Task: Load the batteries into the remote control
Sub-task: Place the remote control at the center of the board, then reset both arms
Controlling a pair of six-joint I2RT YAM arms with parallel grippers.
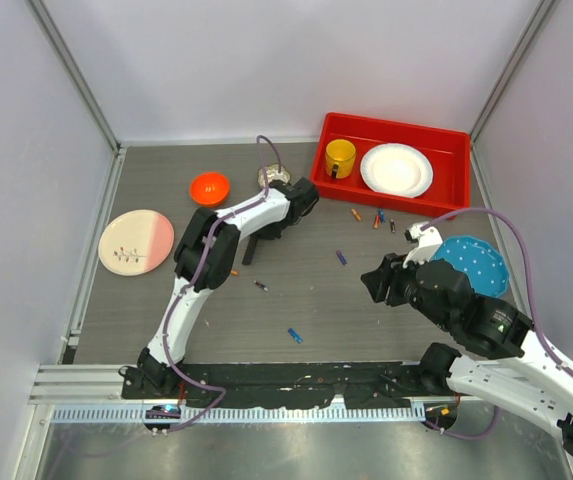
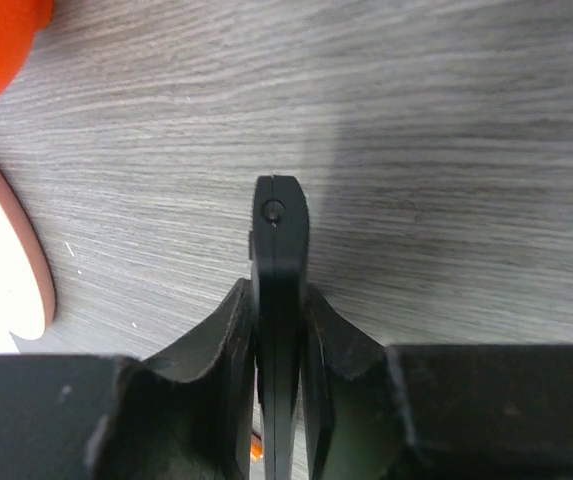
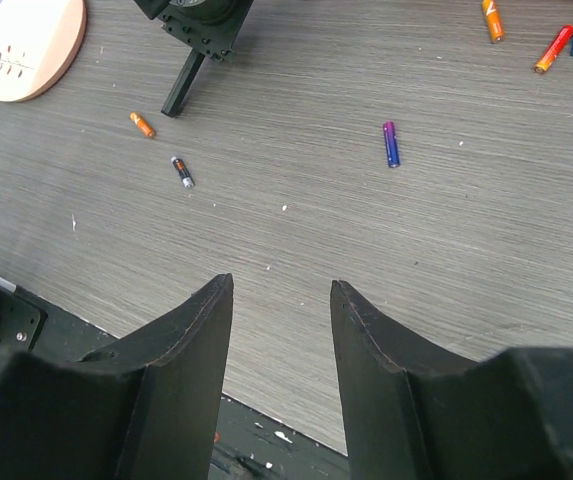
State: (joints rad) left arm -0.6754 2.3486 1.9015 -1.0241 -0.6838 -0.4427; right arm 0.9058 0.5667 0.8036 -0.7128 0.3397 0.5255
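My left gripper (image 1: 263,236) (image 2: 278,297) is shut on the remote control (image 2: 280,250), a slim black bar held on edge between the fingers, just above the table. From above, the remote (image 1: 250,251) sticks out toward the near left. Loose batteries lie on the table: a purple one (image 1: 341,257) (image 3: 391,143), a dark one (image 1: 261,286) (image 3: 182,171), a blue one (image 1: 294,335), an orange one (image 3: 142,124), and a small cluster (image 1: 376,217) by the red bin. My right gripper (image 1: 374,280) (image 3: 281,284) hovers open over bare table with nothing between its fingers.
A red bin (image 1: 396,124) at the back right holds a yellow cup (image 1: 341,157) and a white plate (image 1: 396,169). An orange bowl (image 1: 209,187) and a pink plate (image 1: 136,241) lie at the left. Under my right arm sits a blue dotted plate (image 1: 476,262).
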